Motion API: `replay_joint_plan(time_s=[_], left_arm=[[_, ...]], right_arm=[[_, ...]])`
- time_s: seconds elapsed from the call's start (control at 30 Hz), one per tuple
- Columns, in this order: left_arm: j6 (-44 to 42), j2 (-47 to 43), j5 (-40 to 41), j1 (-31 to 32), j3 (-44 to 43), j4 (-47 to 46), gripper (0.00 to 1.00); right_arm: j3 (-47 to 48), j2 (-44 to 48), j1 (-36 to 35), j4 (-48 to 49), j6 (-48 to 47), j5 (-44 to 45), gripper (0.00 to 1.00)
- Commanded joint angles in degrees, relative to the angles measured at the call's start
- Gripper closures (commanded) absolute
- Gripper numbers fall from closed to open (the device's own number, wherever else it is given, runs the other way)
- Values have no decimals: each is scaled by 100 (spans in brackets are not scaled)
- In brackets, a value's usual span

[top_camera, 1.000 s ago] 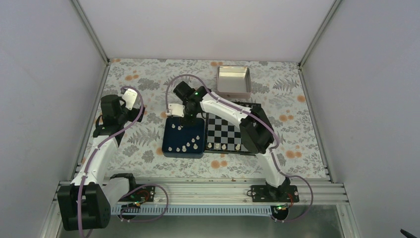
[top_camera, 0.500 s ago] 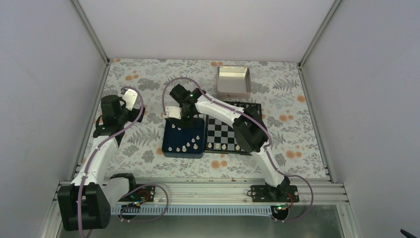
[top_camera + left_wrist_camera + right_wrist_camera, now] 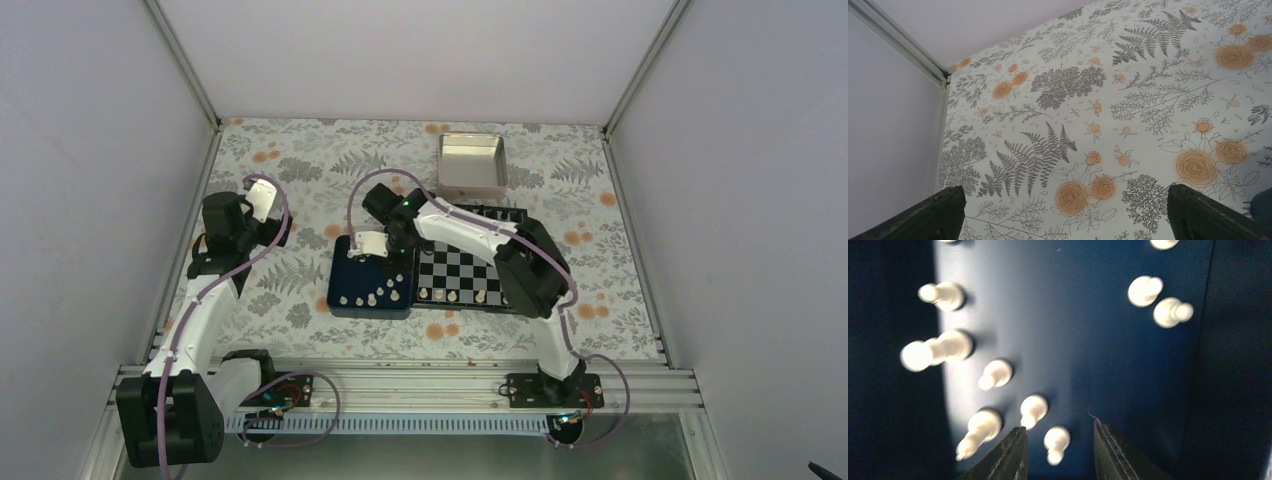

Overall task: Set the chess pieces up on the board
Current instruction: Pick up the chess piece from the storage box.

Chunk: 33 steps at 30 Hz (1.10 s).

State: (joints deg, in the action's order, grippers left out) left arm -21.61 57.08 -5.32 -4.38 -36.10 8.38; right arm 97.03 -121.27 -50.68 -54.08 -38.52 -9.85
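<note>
the parted right gripper point(image 3: 1058, 426) is moving above the white pawns in the blue box (left gripper point(image 3: 1064, 188) gapes wide, idle); lowering over a pawn seems called for next.

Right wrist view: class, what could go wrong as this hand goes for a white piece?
1. A white piece stands below the right hand's open fingers, but a neighbour sits close beside it; a closing finger might knock that over.
2. The piece is tiny, so it could tip or slip out rather than be gripped.
</note>
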Motion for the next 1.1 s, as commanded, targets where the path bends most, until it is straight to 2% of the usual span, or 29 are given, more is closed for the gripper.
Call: replay_joint_plan(time_s=[0.0, 0.27, 1.07], left_arm=[[42, -66, -118, -31, 42, -111, 0], [51, -54, -75, -33, 24, -87, 0], [8, 22, -187, -36, 62, -67, 0]], right_arm=[[-419, 695, -112, -12, 9, -235, 64], [-525, 587, -441, -94, -24, -367, 59], [28, -9, -785, -189, -8, -539, 57]])
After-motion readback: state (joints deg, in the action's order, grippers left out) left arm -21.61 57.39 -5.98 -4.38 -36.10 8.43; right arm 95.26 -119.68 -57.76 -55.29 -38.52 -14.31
